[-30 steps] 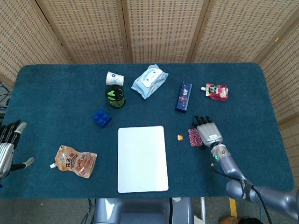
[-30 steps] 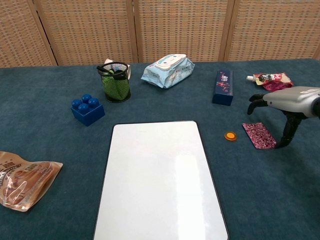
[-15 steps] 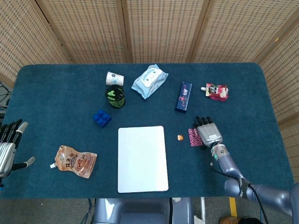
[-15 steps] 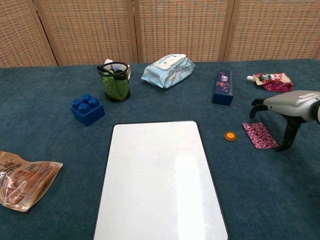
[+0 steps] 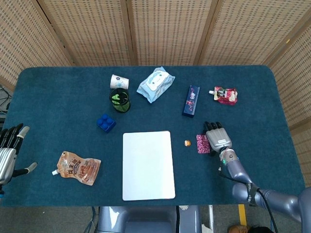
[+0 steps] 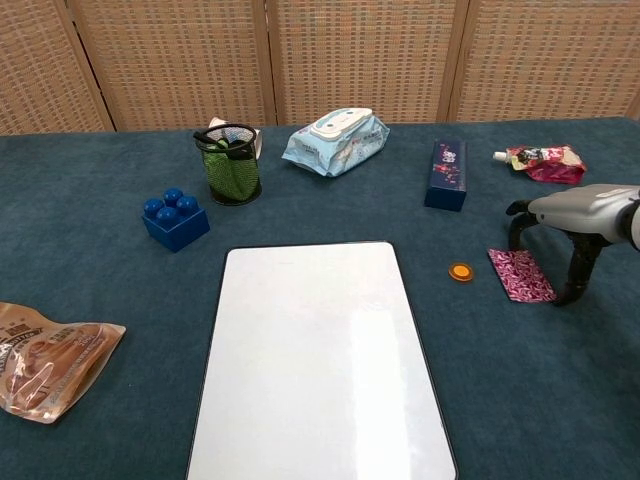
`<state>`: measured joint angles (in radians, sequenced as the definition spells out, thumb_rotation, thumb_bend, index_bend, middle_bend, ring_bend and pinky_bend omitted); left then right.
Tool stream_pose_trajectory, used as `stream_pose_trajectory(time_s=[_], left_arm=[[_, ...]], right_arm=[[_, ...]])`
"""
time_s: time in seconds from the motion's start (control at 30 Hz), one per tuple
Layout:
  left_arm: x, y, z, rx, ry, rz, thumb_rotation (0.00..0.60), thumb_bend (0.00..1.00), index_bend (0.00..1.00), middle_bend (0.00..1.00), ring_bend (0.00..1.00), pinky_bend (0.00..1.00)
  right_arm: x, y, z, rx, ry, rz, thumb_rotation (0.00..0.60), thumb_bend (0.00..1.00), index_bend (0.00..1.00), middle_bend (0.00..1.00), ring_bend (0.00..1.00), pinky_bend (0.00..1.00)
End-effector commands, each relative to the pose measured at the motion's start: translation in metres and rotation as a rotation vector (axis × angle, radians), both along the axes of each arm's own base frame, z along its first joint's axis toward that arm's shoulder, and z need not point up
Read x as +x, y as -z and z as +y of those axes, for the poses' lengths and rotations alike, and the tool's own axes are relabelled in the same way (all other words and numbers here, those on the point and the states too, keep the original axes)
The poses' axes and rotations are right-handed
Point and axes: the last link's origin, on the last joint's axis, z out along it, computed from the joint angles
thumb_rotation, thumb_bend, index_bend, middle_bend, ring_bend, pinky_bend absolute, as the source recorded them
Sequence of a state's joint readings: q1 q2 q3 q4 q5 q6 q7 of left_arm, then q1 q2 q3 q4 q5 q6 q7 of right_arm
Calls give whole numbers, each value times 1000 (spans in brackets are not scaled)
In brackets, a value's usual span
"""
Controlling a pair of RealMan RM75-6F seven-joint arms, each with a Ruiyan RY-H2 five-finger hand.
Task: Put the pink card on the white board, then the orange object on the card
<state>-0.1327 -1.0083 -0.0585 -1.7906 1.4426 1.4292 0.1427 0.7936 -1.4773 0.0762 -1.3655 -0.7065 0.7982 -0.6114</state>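
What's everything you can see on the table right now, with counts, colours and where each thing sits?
white board: 1, white, front centre
pink card: 1, pink patterned, right of the board
orange object: 1, orange, between board and card
blue block: 1, blue, left of board
mesh cup: 1, black, green inside, back left
paper cup: 1, white, behind mesh cup
wipes pack: 1, pale blue, back centre
box: 1, dark blue, back right
red pouch: 1, far right
snack pouch: 1, orange, front left
right hand: over the card's right edge
left hand: far left, empty

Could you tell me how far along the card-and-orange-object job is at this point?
Nothing is placed yet: the white board is bare. In hand: the right hand arches over the pink card, which lies flat on the table beside it. Left: move the card onto the board, then set the orange object on it. The left hand is idle.
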Motion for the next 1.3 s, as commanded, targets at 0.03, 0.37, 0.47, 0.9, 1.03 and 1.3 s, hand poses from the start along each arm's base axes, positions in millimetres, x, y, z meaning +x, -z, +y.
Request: stream_pose_trajectory(time_s=[0.03,0.37,0.47,0.9,1.03,1.3], left_arm=[[0,0,0,-3,1,0,600,0,0,0,0,0],[0,-1,-1,0,0,-3,600,0,0,0,0,0],[-1,-1,-1,1,-2,-5,600,0,0,0,0,0],[-1,-4,-2,2,0,-19,600,0,0,0,0,0],[-2,-5,-2,2,0,-22,600,0,0,0,0,0],[-4,-8,-3,-1,-4,-33,600,0,0,0,0,0]], right_arm=[[1,0,0,2,4,-4,600,133,433,0,0,0],[12,-5,2,0,-10,-53,600,136,458,0,0,0],[23,-11,4,0,-25,-85,600,136,458,0,0,0],[101,-23,19,21,-142,-171,600,135,458,0,0,0],[126,-10,29,53,-161,-188,600,136,458,0,0,0],[164,33,46,95,-152,-195,600,136,458,0,0,0]])
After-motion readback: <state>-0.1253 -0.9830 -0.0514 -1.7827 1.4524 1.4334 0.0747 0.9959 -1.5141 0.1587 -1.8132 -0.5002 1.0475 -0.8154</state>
